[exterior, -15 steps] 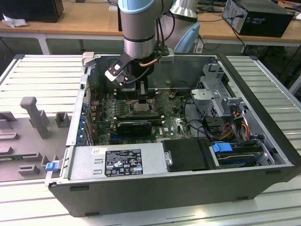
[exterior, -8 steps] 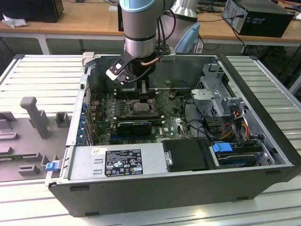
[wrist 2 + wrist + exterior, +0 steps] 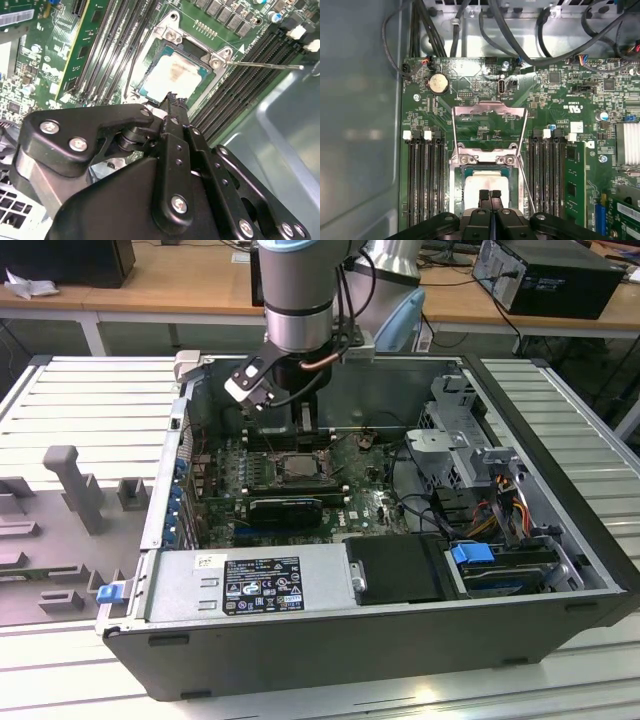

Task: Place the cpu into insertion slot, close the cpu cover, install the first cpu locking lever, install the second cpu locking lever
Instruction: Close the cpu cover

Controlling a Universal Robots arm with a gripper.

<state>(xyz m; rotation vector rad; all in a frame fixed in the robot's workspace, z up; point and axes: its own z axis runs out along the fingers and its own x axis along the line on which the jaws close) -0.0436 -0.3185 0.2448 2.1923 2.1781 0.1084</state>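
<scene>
The cpu [image 3: 487, 186] [image 3: 172, 75], pale silver with a green edge, lies in the insertion slot [image 3: 456, 182] [image 3: 150, 75] on the green board. My gripper [image 3: 489, 194] [image 3: 172, 100] hangs just above the cpu's near edge, fingers [image 3: 483, 196] pressed together with nothing between them. The cpu cover [image 3: 490, 109], a thin silvery frame, stands swung open behind the slot's hinge. Thin wire locking levers [image 3: 524, 131] [image 3: 265, 64] stick out unlatched beside it. In the exterior view the gripper [image 3: 304, 425] reaches down into the open computer case, just behind the slot [image 3: 297, 468].
Black memory slots [image 3: 422, 175] [image 3: 547, 175] flank the socket on both sides. Cables [image 3: 520, 35] hang across the back of the case. A grey case wall [image 3: 360, 120] rises close to one side. Drive bay and wiring [image 3: 480, 490] fill the exterior view's right.
</scene>
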